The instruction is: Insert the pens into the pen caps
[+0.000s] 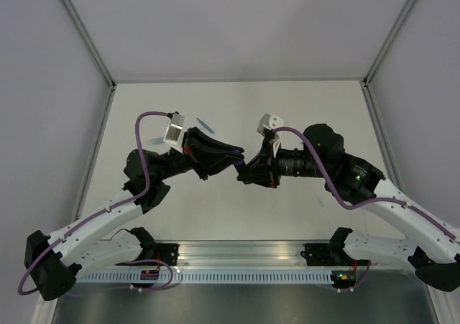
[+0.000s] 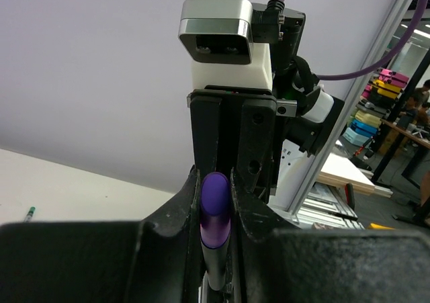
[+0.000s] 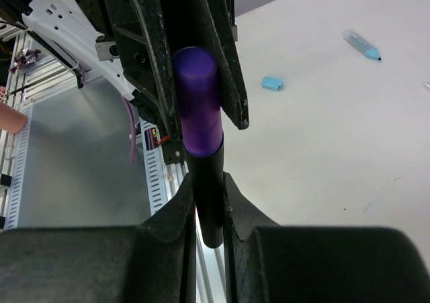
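Observation:
My two grippers meet above the table's middle on the black-and-purple marker. My right gripper point(image 3: 209, 199) point(image 1: 246, 172) is shut on its black body point(image 3: 207, 172). My left gripper point(image 2: 215, 199) point(image 1: 237, 162) is shut on the purple cap point(image 2: 215, 205), which sits on the marker's end point(image 3: 197, 95). The light blue marker point(image 3: 363, 46) point(image 1: 207, 126) and the light blue cap point(image 3: 272, 83) lie apart on the table. The tip of the thin green pen point(image 2: 29, 213) shows at the left wrist view's edge. The slim bluish cap is out of view.
The white table point(image 1: 302, 108) is walled at the back and sides. An aluminium rail point(image 1: 237, 253) with both arm bases runs along the near edge. Shelves and people stand beyond the right wall in the left wrist view.

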